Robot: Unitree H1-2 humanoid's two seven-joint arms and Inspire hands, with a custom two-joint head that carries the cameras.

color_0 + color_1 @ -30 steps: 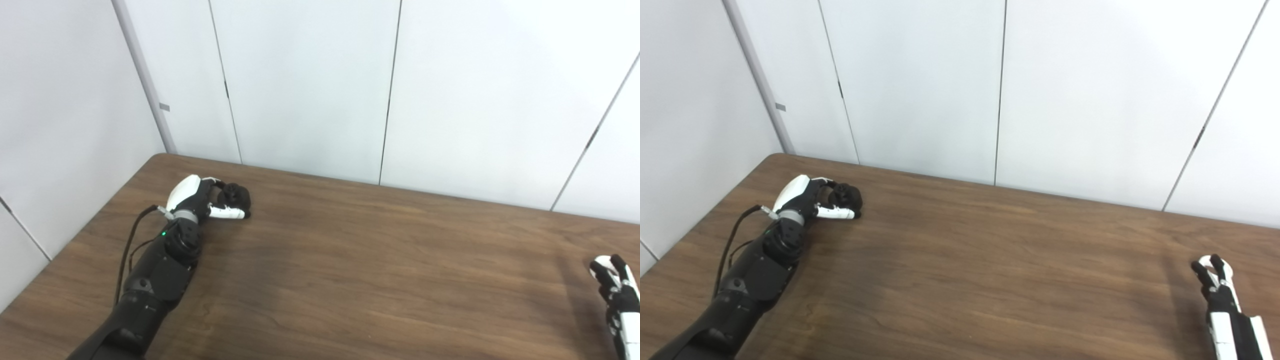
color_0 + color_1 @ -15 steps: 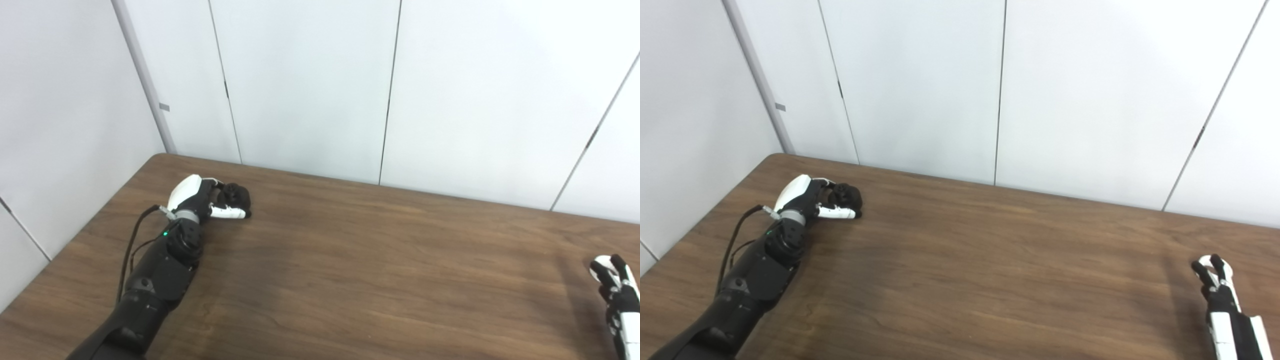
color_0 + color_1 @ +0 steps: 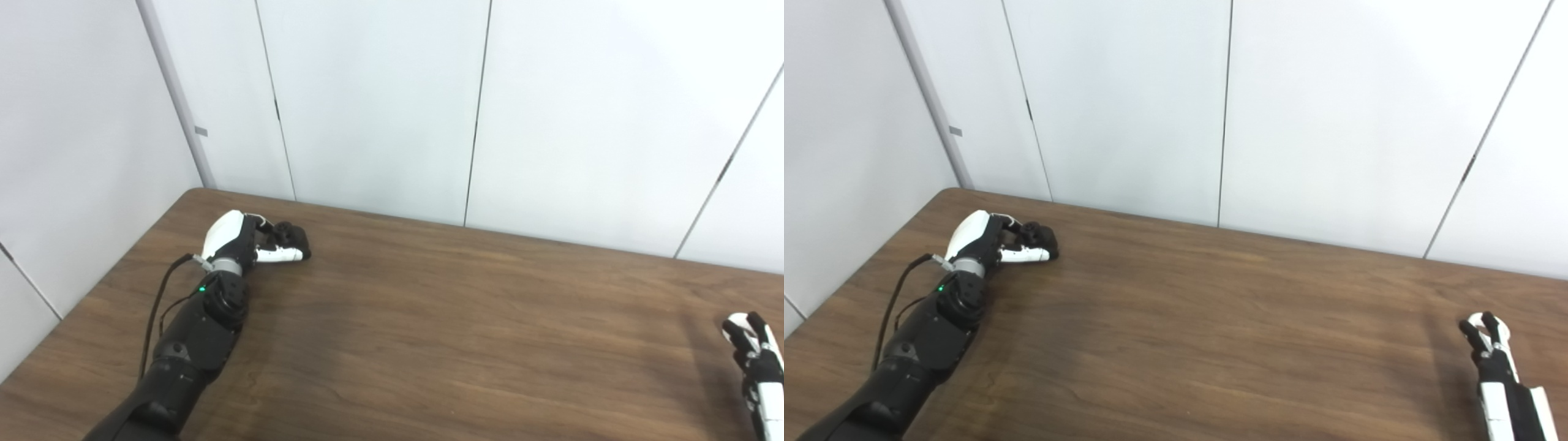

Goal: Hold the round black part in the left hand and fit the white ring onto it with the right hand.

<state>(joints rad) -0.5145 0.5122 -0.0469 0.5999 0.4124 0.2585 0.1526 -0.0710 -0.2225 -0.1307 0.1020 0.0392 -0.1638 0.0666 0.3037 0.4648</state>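
White wall panels [image 3: 380, 104] stand behind a brown wooden table [image 3: 441, 343] that fills the lower half of both views. No container shows on it. The left arm [image 3: 190, 343], dark and jointed with a small green light and a black cable alongside, reaches from the bottom left edge toward the table's far left corner. At its end the left hand [image 3: 245, 242], white on its back, lies low over the wood with its fingers [image 3: 278, 254] curled around the round black part [image 3: 293, 234]; the part sits inside that grasp at the hand's far right side, near the table's back edge, and whether it is lifted clear of the wood or resting on it cannot be told. Well apart, at the bottom right corner, the right hand [image 3: 1488, 343] comes up from the lower edge with only its fingers and part of the palm in view. Its dark fingertips [image 3: 1473, 334] are pinched together on the white ring [image 3: 1482, 320], which shows as a small pale loop at the very tip of the hand, just above the table near its right end. The ring and the black part lie at opposite ends of the table, with the whole bare width of wood between them.
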